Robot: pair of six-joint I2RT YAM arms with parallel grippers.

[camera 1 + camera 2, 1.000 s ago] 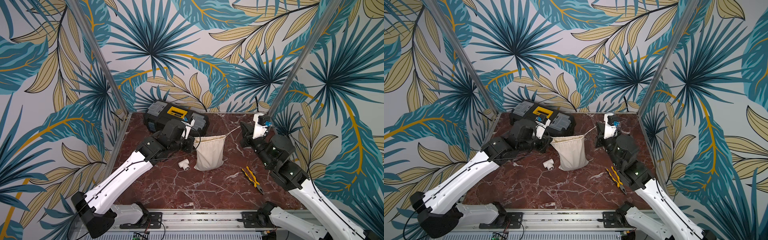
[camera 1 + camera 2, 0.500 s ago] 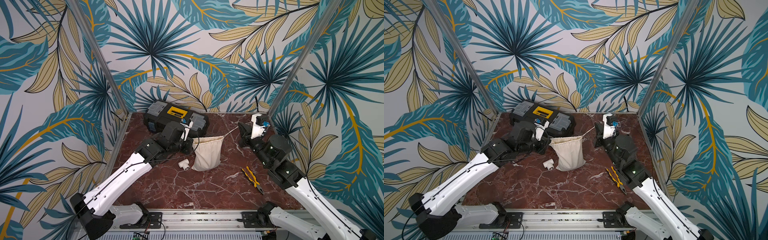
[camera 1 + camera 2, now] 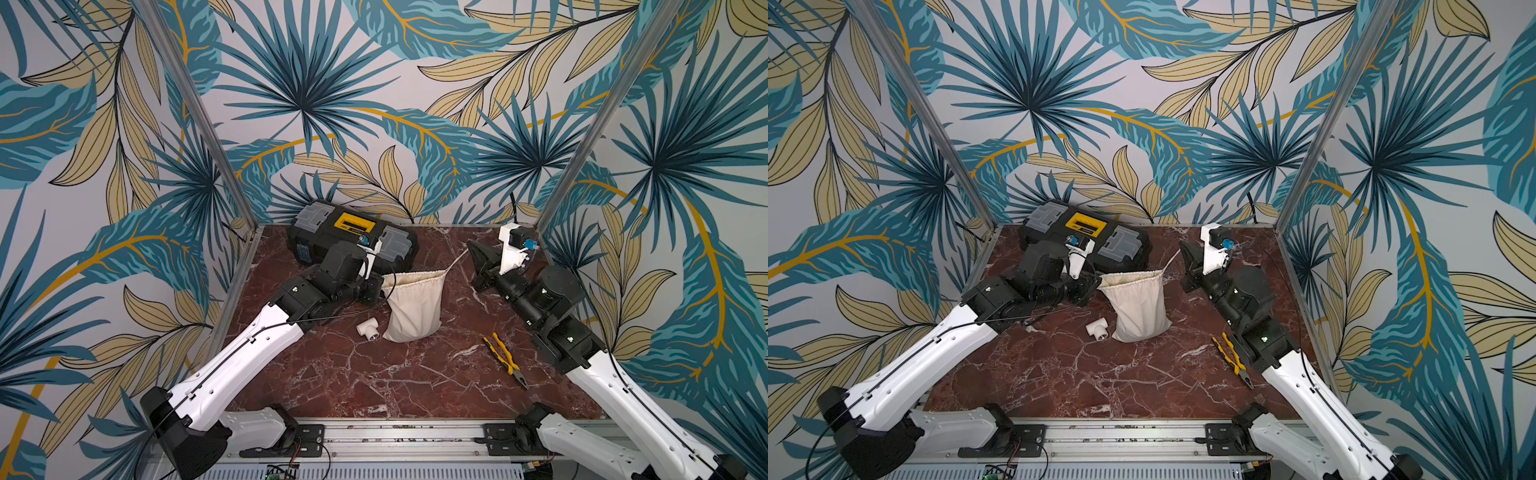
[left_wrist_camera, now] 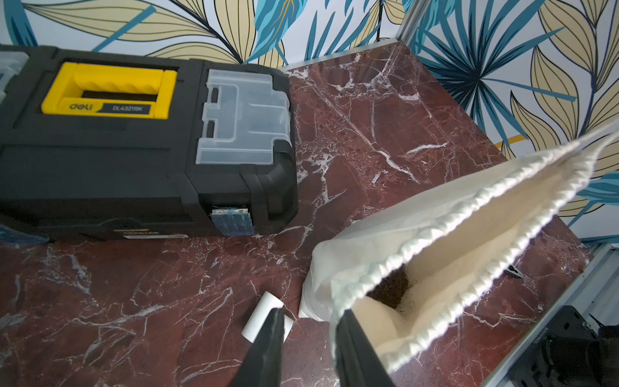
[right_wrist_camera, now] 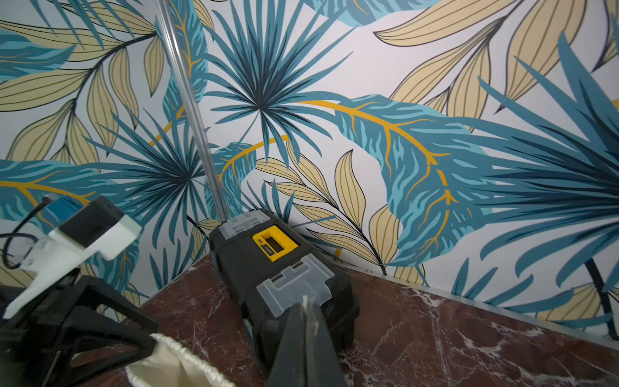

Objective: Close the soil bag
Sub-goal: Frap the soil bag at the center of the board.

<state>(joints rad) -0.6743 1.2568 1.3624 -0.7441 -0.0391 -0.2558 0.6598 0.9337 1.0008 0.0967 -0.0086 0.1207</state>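
The soil bag [image 3: 413, 307] [image 3: 1138, 307] stands upright on the marble table, a cream cloth sack. Its gathered mouth [image 4: 452, 234] gapes as a long slit, with dark soil [image 4: 390, 289] inside. My left gripper [image 3: 379, 286] [image 4: 311, 313] is at the mouth's left corner, jaws apart with the cloth's edge between them. One finger [image 4: 351, 335] touches the rim. My right gripper [image 3: 469, 246] [image 5: 305, 301] is shut on the thin cord [image 3: 457, 261], which runs taut from the mouth's right corner.
A black toolbox [image 3: 353, 232] [image 4: 134, 150] with a yellow handle lies at the back left, just behind the left gripper. A white pipe tee [image 3: 369, 328] sits left of the bag's base. Yellow pliers [image 3: 505, 359] lie by the right arm.
My left gripper's jaws have parted beside the bag's mouth corner. The right gripper stays shut on the cord, and the bag has shifted slightly left.
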